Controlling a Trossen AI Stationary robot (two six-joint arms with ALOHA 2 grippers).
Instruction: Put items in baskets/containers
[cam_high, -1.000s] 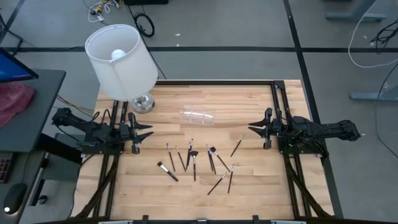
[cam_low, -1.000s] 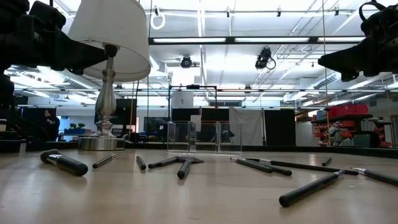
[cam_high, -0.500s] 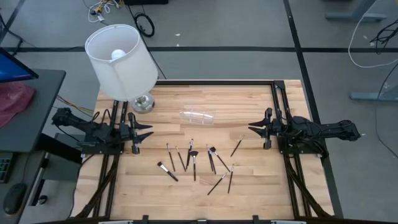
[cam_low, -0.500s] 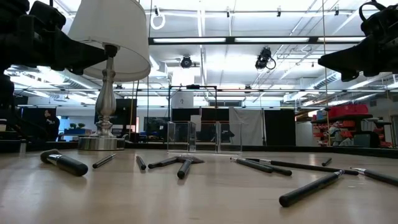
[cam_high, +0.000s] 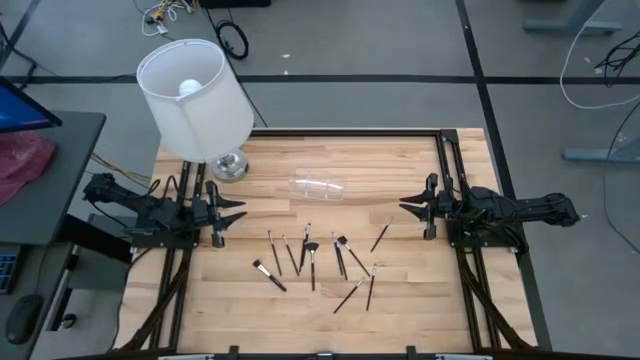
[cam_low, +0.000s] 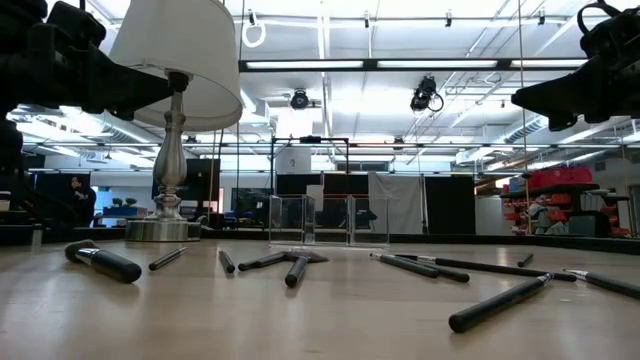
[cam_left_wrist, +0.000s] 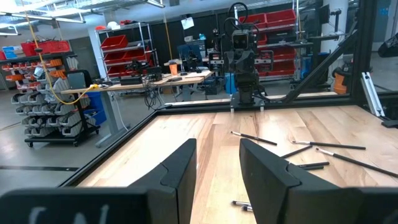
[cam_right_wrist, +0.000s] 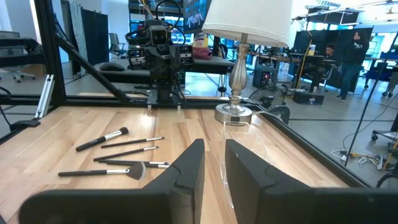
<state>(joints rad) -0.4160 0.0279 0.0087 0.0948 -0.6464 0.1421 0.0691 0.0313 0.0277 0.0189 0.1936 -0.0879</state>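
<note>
Several thin dark makeup brushes (cam_high: 312, 262) lie flat and scattered on the wooden table, between the two arms and toward the near edge. They also show in the low view as brushes (cam_low: 290, 265), and as brushes (cam_right_wrist: 118, 152) in the right wrist view. The clear oblong container (cam_high: 316, 187) stands on the table beyond them, as container (cam_low: 328, 222) in the low view. My left gripper (cam_high: 240, 210) hovers open at the table's left side. My right gripper (cam_high: 402, 208) hovers open at the right side. Both are raised and point inward.
A lamp with a white shade (cam_high: 195, 95) stands by its metal base (cam_high: 230, 165) at the table's far left corner, close to the left arm. Dark rails frame the table's left and right sides. Bare wood lies around the container and along the near edge.
</note>
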